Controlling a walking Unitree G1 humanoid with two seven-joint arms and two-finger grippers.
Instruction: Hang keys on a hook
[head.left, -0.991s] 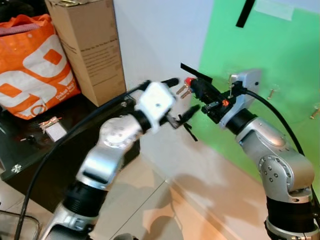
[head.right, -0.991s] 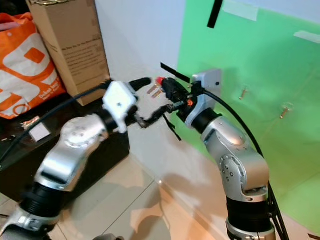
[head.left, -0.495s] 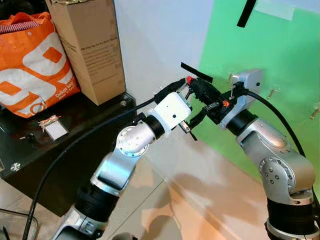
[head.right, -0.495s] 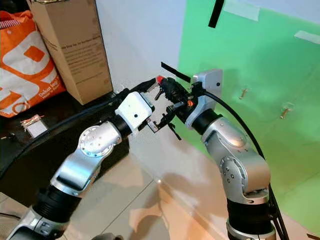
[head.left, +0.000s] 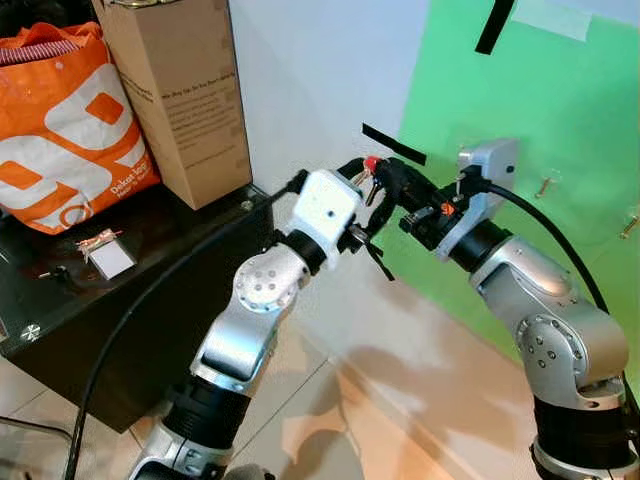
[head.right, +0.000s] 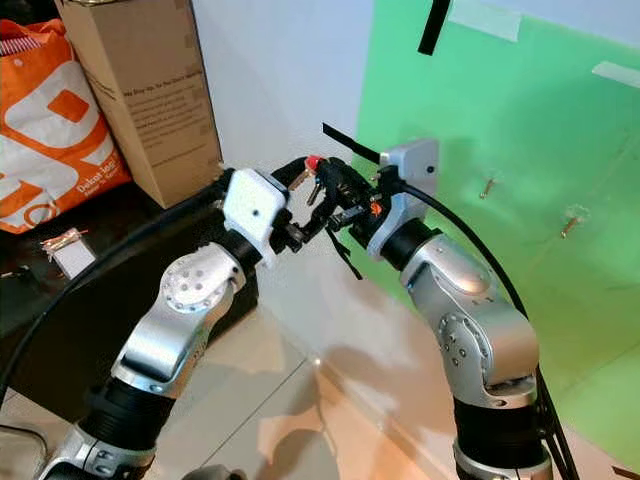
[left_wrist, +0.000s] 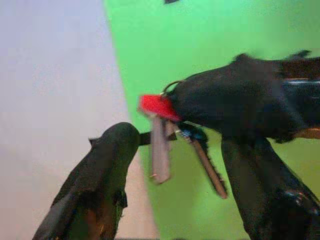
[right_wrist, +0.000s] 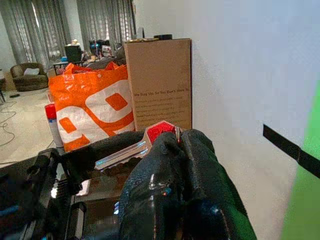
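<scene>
The bunch of silver keys with a red plastic head (left_wrist: 159, 134) hangs pinched at its ring in the right gripper (head.left: 385, 185), held up before the white wall, well apart from the small brass hooks on the green panel (head.left: 545, 184). Within the last second the left gripper (head.left: 358, 205) turned a little, and its black fingers (left_wrist: 102, 165) now stand open just beside the dangling blades. This looks like a handover or regrip, so hanging has not begun; the orange shopping bag (head.left: 60, 130) sits aside
</scene>
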